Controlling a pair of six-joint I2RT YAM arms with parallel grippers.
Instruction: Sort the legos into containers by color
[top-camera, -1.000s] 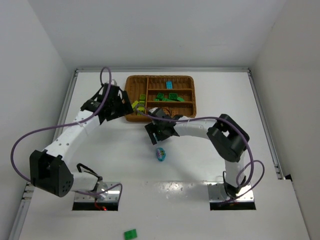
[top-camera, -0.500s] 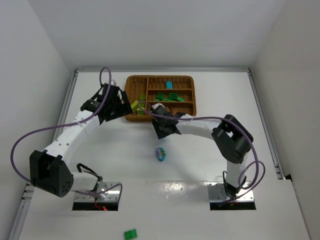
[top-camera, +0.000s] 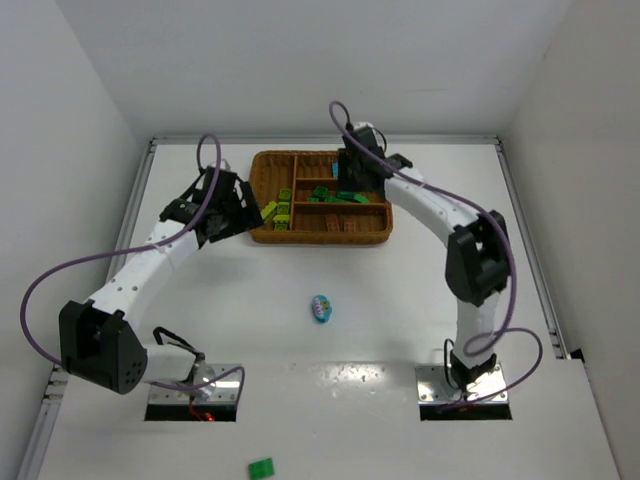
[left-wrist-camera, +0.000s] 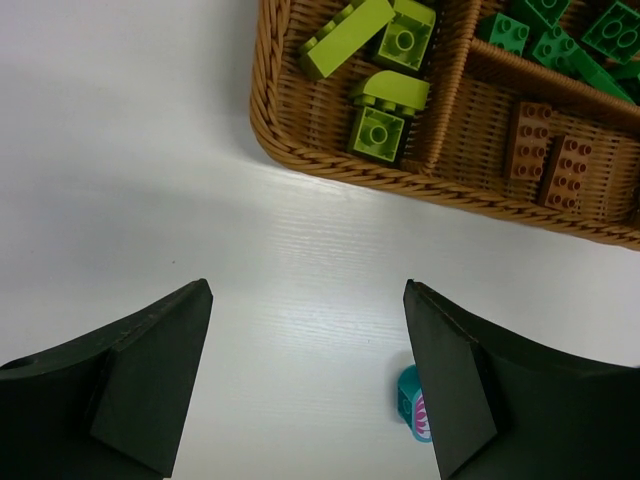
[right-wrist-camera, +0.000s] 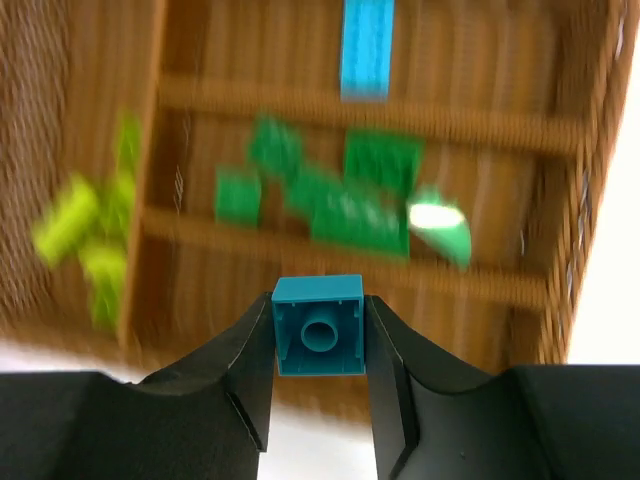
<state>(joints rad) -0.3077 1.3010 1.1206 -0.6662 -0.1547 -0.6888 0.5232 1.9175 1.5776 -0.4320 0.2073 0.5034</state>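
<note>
Since a second ago, the right arm has swung from the middle of the surface, near the tray's front edge, up and over the tray's far side. The right hand (top-camera: 356, 166) (right-wrist-camera: 318, 352) is narrowed around a teal-blue brick (right-wrist-camera: 318, 338), pinched between its two fingers with the hollow underside facing the wrist camera. Below it, blurred, lies the wicker tray (top-camera: 322, 239) (right-wrist-camera: 560, 230). A blue brick (right-wrist-camera: 366, 45) sits in the far long section, dark green bricks (top-camera: 340, 194) (right-wrist-camera: 350, 200) fill the middle long section, and orange-brown bricks (top-camera: 345, 222) (left-wrist-camera: 545, 160) lie in the near long section. Lime green bricks (top-camera: 280, 212) (left-wrist-camera: 378, 130) are in the narrow side section at the tray's left end.

The left hand (top-camera: 235, 212) (left-wrist-camera: 306, 330) hovers just beside that left end, over the bare white surface (top-camera: 200, 320), its fingers spread wide and holding nothing.

A small teal egg-shaped object (top-camera: 320, 308) (left-wrist-camera: 412, 405) lies on the surface, well apart from the tray. One loose green brick (top-camera: 261, 467) lies at the bottom of the overhead view, in front of the arm bases.
</note>
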